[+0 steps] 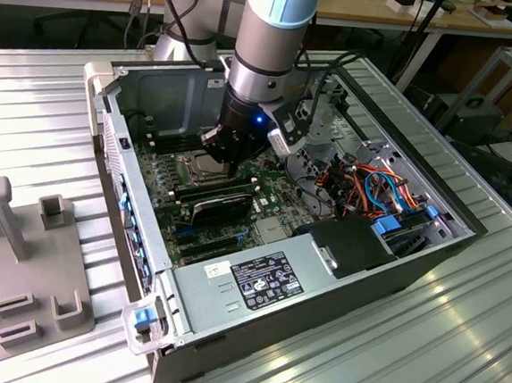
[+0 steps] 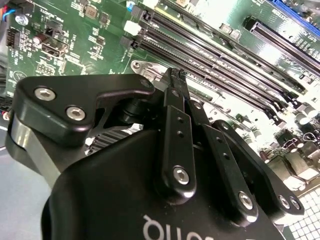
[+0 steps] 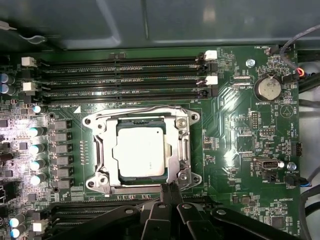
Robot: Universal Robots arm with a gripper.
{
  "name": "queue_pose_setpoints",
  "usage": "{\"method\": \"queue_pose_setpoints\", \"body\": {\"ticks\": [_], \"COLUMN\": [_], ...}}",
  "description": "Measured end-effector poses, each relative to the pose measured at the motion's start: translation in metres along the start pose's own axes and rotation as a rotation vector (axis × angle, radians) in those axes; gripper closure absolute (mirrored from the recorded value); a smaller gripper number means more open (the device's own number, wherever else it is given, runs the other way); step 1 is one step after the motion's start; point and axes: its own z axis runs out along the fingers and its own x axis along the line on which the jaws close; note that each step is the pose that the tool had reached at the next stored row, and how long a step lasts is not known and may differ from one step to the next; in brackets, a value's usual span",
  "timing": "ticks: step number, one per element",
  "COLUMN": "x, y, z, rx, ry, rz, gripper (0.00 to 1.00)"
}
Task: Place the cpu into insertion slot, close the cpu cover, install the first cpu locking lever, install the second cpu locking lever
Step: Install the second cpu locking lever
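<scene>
The dull silver cpu (image 3: pixel 139 151) lies flat under the silvery cpu cover (image 3: pixel 141 121); the claw (image 3: pixel 168 189), fingers together, sits at its 6 o'clock edge, memory slots (image 3: pixel 120 80) at 12.

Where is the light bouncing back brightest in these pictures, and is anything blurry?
In the first wrist view, glare whitens the cpu top and the board's edge by the capacitors. In the second wrist view, the gripper looks sharp, the memory slots behind it soft and washed out. In the exterior view, the ribbed metal table shines.
</scene>
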Motion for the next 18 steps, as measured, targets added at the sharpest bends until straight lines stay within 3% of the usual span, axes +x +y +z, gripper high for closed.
{"method": "queue_pose_setpoints", "body": {"ticks": [18], "x": [0.0160], "y": [-0.0007], "z": [0.0022], "rx": [0.0000], "ry": [0.0000], "rz": [0.000], "gripper": [0.89]}}
